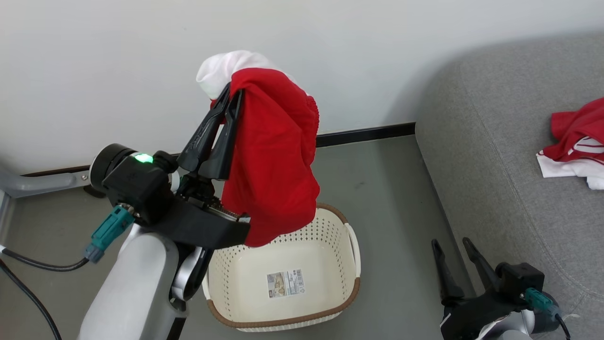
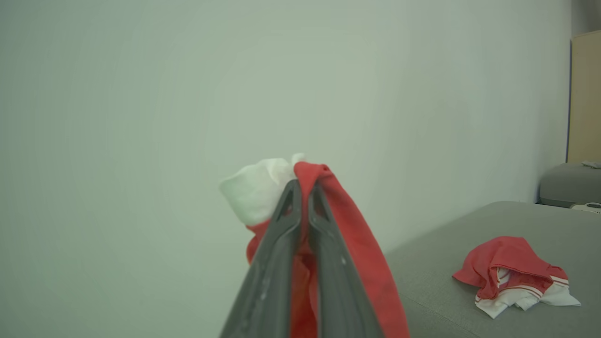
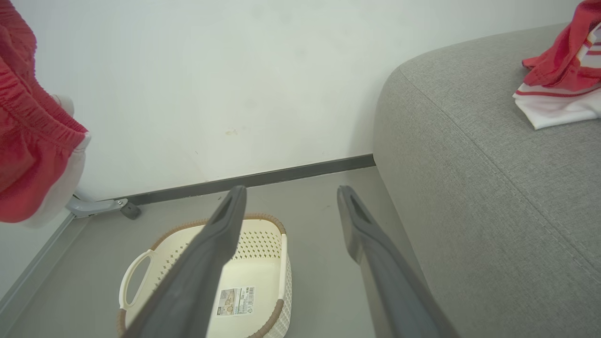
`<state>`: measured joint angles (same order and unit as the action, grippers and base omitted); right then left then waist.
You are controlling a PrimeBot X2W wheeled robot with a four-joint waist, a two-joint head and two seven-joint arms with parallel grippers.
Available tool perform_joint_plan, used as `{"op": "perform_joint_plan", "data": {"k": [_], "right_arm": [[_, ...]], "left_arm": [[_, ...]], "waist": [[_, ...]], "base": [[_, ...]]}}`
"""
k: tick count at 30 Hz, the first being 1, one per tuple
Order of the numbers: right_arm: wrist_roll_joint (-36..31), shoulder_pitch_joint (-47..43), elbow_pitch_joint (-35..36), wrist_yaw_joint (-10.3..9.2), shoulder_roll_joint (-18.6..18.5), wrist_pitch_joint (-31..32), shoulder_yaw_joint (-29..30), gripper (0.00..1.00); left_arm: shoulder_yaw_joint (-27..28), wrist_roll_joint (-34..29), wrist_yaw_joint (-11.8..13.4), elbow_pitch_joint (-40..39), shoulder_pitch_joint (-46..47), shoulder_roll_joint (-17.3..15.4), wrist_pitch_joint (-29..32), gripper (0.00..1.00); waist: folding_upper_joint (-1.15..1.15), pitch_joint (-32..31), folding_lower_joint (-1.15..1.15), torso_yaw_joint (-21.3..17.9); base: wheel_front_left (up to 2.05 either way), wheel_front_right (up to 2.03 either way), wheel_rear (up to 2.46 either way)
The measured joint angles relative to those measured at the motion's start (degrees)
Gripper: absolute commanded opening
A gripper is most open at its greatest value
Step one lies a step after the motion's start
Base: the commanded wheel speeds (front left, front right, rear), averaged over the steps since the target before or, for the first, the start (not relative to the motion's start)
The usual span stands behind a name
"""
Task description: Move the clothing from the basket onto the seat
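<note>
Right gripper [image 1: 450, 242], nearest, sits beside the seat [image 1: 495, 179] with its fingers spread wide, holding nothing. The basket [image 1: 353, 250] stands on the floor (label sticker on its bottom). Above its far rim the left gripper [image 1: 233, 90] is clamped tight on a hanging red garment [image 1: 278, 156]. A second garment [image 1: 578, 130] lies crumpled on the seat, in from its rounded end.

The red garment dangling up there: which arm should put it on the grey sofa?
Right. The left gripper is shut on the bright red soft fabric garment, raised above the cream-white perforated plastic basket. The right gripper is open and empty, low beside the light grey woven-fabric sofa.
</note>
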<state>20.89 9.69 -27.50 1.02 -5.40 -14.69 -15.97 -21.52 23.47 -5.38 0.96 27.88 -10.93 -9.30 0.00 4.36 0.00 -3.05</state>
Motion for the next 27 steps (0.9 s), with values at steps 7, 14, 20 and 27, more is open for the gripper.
{"op": "perform_joint_plan", "data": {"k": [7, 14, 20, 27], "right_arm": [[-1.0, 0.3, 1.8, 0.63, 0.2, 0.0, -1.0, 1.00], [-2.9, 3.5, 5.9, 1.98, 0.5, 0.0, -2.7, 1.00], [-3.9, 6.1, 9.9, 3.10, 0.6, 0.0, -5.1, 1.00], [-5.4, 9.9, 13.4, 4.25, 0.9, 0.0, -8.9, 1.00]], "left_arm": [[0.3, 0.3, 0.8, -1.1, -0.4, 0.0, 1.7, 0.00], [0.4, 0.7, 1.1, -1.4, -0.5, 0.0, 2.9, 0.00], [0.4, 0.8, 1.4, -1.4, -0.5, 0.1, 3.7, 0.00], [0.3, 1.2, 1.7, -1.3, -0.5, 0.1, 4.6, 0.00]], "waist": [[0.00, 0.4, 0.00, 0.0], [0.01, 0.6, 0.00, 0.1], [0.01, 0.9, 0.00, 0.2], [0.01, 1.2, 0.00, 0.5]], "base": [[0.00, 0.00, 0.00], [0.00, 0.00, 0.00], [0.00, 0.00, 0.00], [0.00, 0.00, 0.00]]}}
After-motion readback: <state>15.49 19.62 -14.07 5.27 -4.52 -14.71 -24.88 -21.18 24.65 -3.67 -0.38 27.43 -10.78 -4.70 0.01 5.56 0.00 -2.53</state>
